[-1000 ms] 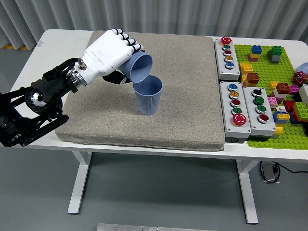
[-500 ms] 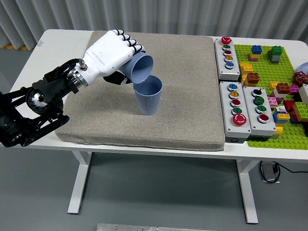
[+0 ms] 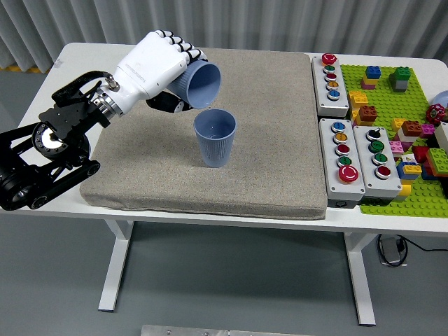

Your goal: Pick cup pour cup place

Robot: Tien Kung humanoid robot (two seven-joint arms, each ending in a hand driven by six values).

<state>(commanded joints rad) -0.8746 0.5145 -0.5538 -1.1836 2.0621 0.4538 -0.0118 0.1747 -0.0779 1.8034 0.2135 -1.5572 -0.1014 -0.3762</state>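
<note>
Three grey button boxes (image 3: 348,115) and a green baseplate (image 3: 406,133) loaded with coloured bricks are set at the right of the white table (image 3: 84,59), well apart from the cups. A blue ribbed cup (image 3: 199,82) is gripped in the curled fingers of the left hand (image 3: 150,66) and tilted, its mouth turned down-right above an upright matching cup (image 3: 215,138). The latter is stood on a beige mat (image 3: 273,147). Grey curtains (image 3: 245,21) are seen behind.

Upright cup (image 3: 215,138) on mat (image 3: 266,168), tilted cup (image 3: 198,85) above-left, button boxes (image 3: 343,150) right
</note>
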